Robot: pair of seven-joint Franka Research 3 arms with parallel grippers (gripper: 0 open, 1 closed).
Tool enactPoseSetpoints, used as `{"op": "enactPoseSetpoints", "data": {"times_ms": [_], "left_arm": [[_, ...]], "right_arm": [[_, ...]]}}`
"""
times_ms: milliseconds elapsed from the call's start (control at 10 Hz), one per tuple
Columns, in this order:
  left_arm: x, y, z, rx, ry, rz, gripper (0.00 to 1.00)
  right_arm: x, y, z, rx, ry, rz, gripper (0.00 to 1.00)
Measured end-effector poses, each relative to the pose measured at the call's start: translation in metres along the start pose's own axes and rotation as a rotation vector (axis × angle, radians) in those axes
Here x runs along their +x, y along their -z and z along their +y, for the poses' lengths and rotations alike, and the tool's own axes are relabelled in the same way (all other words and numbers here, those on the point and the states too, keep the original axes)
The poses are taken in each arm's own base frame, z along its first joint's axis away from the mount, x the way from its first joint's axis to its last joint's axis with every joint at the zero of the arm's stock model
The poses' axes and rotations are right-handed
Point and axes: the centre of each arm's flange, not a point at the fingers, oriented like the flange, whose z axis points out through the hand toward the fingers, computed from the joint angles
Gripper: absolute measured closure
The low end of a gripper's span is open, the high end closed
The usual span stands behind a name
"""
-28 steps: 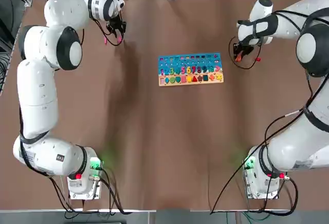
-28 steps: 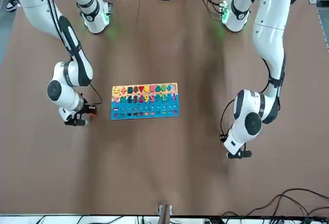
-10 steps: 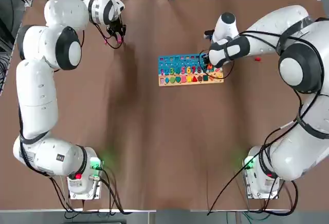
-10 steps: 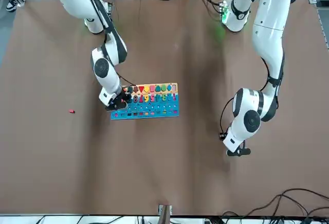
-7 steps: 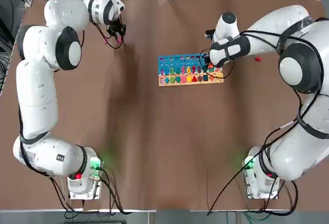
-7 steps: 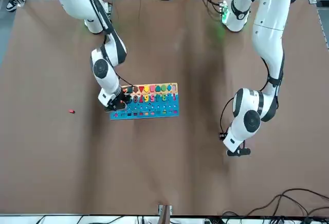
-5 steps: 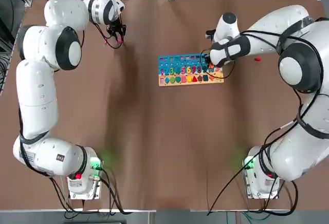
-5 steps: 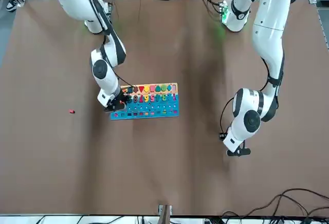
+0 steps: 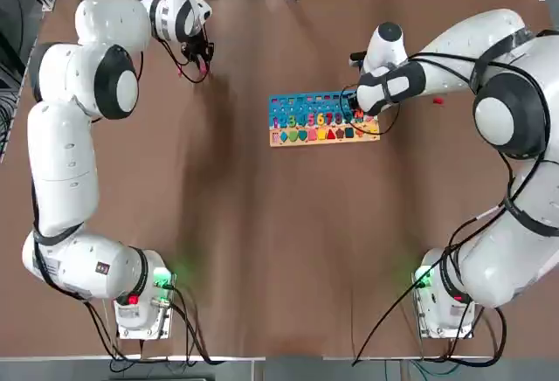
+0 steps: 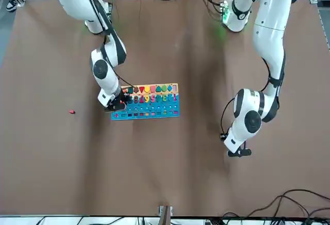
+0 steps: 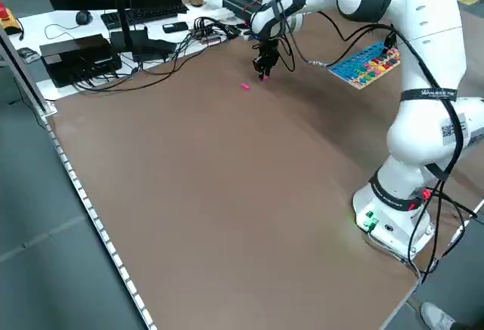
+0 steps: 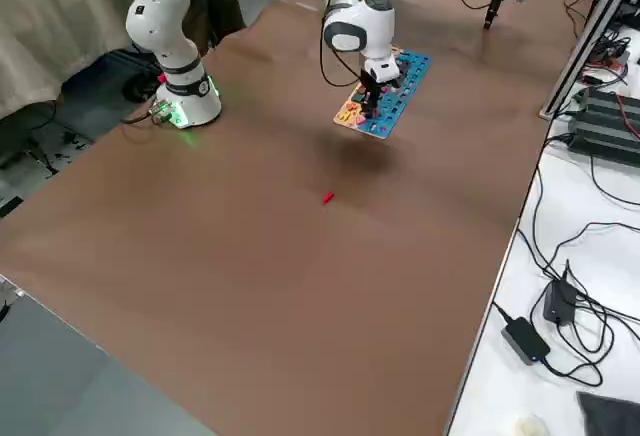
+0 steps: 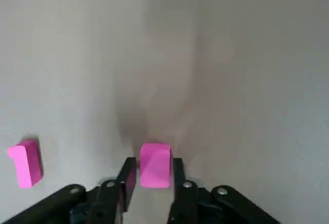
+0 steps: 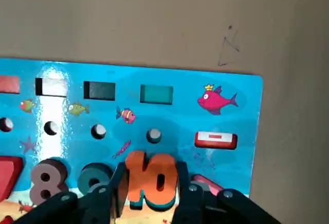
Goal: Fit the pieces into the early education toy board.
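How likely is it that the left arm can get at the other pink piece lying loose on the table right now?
Probably yes. The loose pink piece lies on bare table beside the left pincer, with nothing between them. But that pincer already brackets another pink block, so it would need to deal with that first.

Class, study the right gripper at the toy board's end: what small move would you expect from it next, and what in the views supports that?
Probably open and lift away. The right gripper is shut on the orange piece, which appears to sit low in the number row of the toy board, beside the 8 and 9. Whether it is fully seated cannot be told, so a gentle downward press first may be wise.
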Motion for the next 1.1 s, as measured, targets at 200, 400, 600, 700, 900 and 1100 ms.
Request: {"op": "enactPoseSetpoints", "data": {"times_ms": [200, 400, 600, 700, 900, 1100], "left_arm": [[0.0, 0.001, 0.0, 0.0, 0.0, 0.001, 0.74], [0.0, 0.0, 0.0, 0.0, 0.0, 0.0, 0.74], [0.0, 0.0, 0.0, 0.0, 0.0, 0.0, 0.74], [0.0, 0.0, 0.0, 0.0, -0.001, 0.0, 0.74], [0.0, 0.013, 0.004, -0.002, -0.006, -0.003, 0.74], [-0.009, 0.056, 0.021, -0.014, -0.031, -0.029, 0.74]], "right_arm": [[-0.004, 0.0, 0.0, -0.002, 0.002, -0.005, 0.58], [-0.009, 0.0, 0.0, -0.002, 0.005, -0.01, 0.58], [-0.011, -0.001, -0.001, -0.003, 0.007, -0.012, 0.58], [-0.012, -0.001, -0.001, -0.003, 0.008, -0.013, 0.58], [-0.012, -0.001, -0.001, -0.002, 0.008, -0.009, 0.58], [-0.012, -0.001, -0.001, -0.002, 0.008, -0.009, 0.58]]}}
